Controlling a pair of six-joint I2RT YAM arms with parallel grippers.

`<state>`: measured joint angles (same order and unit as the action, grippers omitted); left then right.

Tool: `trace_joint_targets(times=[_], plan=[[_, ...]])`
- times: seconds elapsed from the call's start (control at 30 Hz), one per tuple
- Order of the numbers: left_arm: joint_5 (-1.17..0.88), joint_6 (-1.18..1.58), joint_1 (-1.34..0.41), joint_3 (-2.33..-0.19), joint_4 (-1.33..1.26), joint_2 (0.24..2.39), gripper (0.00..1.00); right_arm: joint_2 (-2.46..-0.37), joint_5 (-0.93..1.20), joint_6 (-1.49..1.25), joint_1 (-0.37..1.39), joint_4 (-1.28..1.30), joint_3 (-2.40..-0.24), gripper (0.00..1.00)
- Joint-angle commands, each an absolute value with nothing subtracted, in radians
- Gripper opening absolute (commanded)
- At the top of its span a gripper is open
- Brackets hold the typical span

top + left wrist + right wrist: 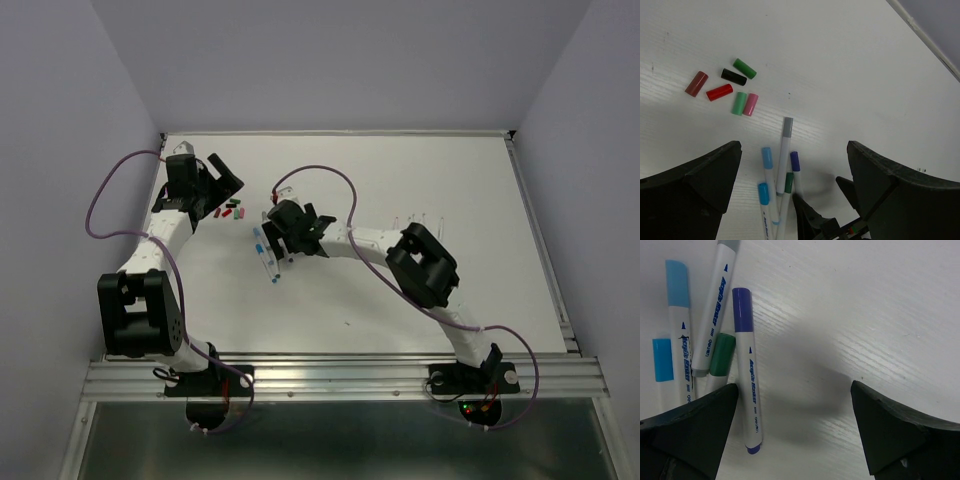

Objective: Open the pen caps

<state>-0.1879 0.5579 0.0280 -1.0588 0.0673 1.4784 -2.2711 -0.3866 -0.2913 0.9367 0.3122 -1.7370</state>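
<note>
The tabletop (840, 75) is white with thin, faint stripes. The loose caps are many colours: a dark red cap (696, 83), a bright red cap (719, 92), a black cap (734, 76), a green cap (745, 68), a pale green cap (739, 103) and a pink cap (750, 104). The pens (715, 310) have white bodies with blue writing. Their tops are grey, purple, dark green, pale blue and a brighter blue. The left pincer (792, 160) and the right pincer (792, 390) are black. The arms (365, 243) are white and black, with purple cables (89, 220).
</note>
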Motion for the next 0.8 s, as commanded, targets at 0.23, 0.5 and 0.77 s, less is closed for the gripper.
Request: trace_joint_targets(times=[0.23,0.5,0.77], plan=[[-0.195,0.543,0.025,-1.063,0.037,1.47,0.99,-2.312,-0.42,-0.22,0.945,0.348,-1.758,0.7],[-0.192,0.535,0.025,-1.058,0.041,1.456,0.99,-2.322,-0.315,-0.172,0.945,0.305,-1.755,0.31],[-0.202,0.535,0.025,-1.058,0.041,1.451,0.99,-2.29,-0.351,-0.176,0.945,0.302,-1.71,0.01]])
